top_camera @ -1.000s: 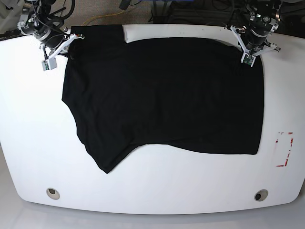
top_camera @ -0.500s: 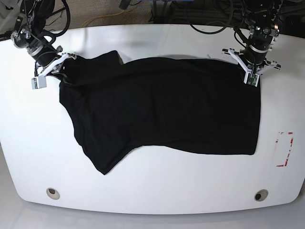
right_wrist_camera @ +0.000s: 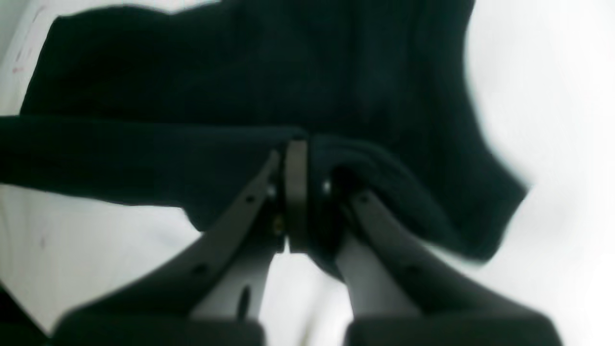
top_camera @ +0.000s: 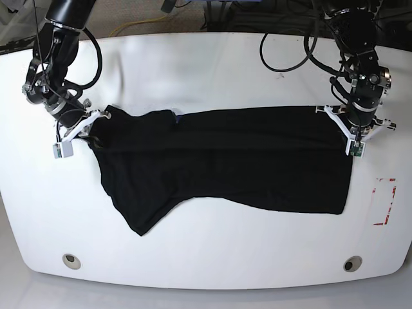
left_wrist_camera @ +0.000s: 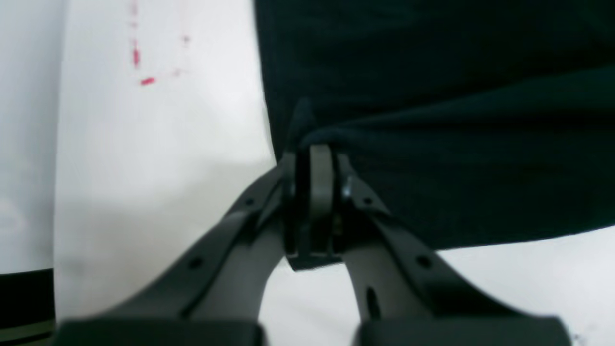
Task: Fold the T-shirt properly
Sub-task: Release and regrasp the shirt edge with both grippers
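Black soft-fabric T-shirt (top_camera: pixel 225 161) partly folded on white bench (top_camera: pixel 206 257) | left gripper (top_camera: pixel 353 132) clamped on far edge | right gripper (top_camera: pixel 96 122) clamped on far edge

The black T-shirt (top_camera: pixel 225 161) lies spread across the white table, its far edge doubled over toward the near side in a long fold, both top corners lifted and bunched, one short sleeve trailing to the near left.
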### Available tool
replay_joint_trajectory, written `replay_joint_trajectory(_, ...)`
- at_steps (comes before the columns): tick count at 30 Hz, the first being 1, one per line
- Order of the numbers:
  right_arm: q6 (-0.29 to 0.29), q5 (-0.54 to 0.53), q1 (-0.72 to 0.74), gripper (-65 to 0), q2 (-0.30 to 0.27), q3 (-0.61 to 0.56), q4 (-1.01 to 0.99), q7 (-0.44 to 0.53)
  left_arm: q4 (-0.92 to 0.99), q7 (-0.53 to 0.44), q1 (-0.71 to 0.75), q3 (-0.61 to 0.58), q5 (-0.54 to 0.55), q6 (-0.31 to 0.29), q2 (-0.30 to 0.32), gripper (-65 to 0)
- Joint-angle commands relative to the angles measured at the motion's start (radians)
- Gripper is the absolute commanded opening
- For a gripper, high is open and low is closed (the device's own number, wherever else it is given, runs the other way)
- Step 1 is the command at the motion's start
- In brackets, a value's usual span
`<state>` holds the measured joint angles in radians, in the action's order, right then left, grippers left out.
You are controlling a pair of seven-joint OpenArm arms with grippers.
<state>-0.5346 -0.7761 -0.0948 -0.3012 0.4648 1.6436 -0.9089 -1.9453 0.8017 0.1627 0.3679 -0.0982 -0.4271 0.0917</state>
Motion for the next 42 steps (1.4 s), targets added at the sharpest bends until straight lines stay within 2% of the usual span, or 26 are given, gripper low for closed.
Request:
replay_joint_trajectory(1, -0.009, 0.016, 0.065, -65.0, -0.014, 0.004, -0.053, 0.024, 0.025, -0.003, -0.030, 0.000, 0.001, 0.006, 0.009, -65.0)
replay_joint_trajectory(5, -0.015, 0.042, 0.134, -65.0, -0.019, 0.002, -0.153, 0.027, 0.091, -0.006, -0.056, 0.000, 0.001, 0.006, 0.018, -65.0)
replay_joint_trajectory(8, -0.061, 0.082, 0.178, -65.0, -0.019, 0.002, -0.220, 0.029, 0.146, -0.009, -0.061, -0.007, 0.002, 0.006, 0.041, -65.0)
replay_joint_trajectory(14, -0.101, 0.192, 0.226, -65.0, -0.014, 0.004, -0.274, 0.032, 0.238, -0.011, -0.125, -0.002, 0.002, 0.006, 0.044, -65.0)
replay_joint_trajectory(18, -0.104, 0.312, 0.255, -64.2, 0.030, 0.004, -0.274, 0.069, 0.329, -0.011, -0.165, -0.007, 0.002, 0.006, 0.072, -64.6)
replay_joint_trajectory(20, -0.104, 0.384, 0.267, -51.4, 0.041, 0.004, -0.274, 0.089, 0.367, -0.011, -0.176, -0.016, 0.002, 0.006, 0.076, -57.5)
replay_joint_trajectory(22, -0.104, 0.435, 0.270, -32.2, 0.043, 0.005, -0.270, 0.099, 0.396, -0.011, -0.185, -0.020, 0.005, 0.006, 0.079, -42.8)
replay_joint_trajectory(24, -0.104, 0.435, 0.269, -21.2, 0.040, 0.005, -0.267, 0.099, 0.401, -0.011, -0.185, -0.020, 0.007, 0.006, 0.079, -31.8)
replay_joint_trajectory(25, -0.104, 0.435, 0.267, -15.2, 0.032, 0.007, -0.259, 0.095, 0.399, -0.011, -0.185, -0.020, 0.008, 0.006, 0.079, -23.7)
replay_joint_trajectory(26, -0.104, 0.436, 0.264, -11.9, 0.030, 0.010, -0.239, 0.095, 0.396, -0.011, -0.183, -0.020, 0.008, 0.006, 0.079, -17.1)
replay_joint_trajectory(27, -0.104, 0.439, 0.254, -11.1, 0.029, 0.012, -0.219, 0.095, 0.384, -0.011, -0.182, -0.016, 0.008, 0.006, 0.079, -11.8)
replay_joint_trajectory(29, -0.104, 0.435, 0.228, -11.3, 0.013, 0.012, -0.184, 0.093, 0.347, -0.011, -0.176, -0.014, 0.008, 0.006, 0.079, -6.9)
replay_joint_trajectory(34, -0.104, 0.435, 0.168, -11.3, -0.002, 0.015, -0.142, 0.070, 0.212, -0.008, -0.094, -0.016, 0.008, 0.006, 0.081, -6.1)
replay_joint_trajectory(38, -0.104, 0.445, 0.132, -13.2, 0.004, 0.076, -0.148, 0.072, 0.197, -0.014, -0.038, -0.019, 0.019, 0.004, 0.108, -6.3)
replay_joint_trajectory(42, -0.106, 0.441, 0.125, -16.2, 0.000, 0.062, -0.196, 0.073, 0.200, -0.080, 0.021, -0.013, 0.088, 0.006, 0.116, -6.1)
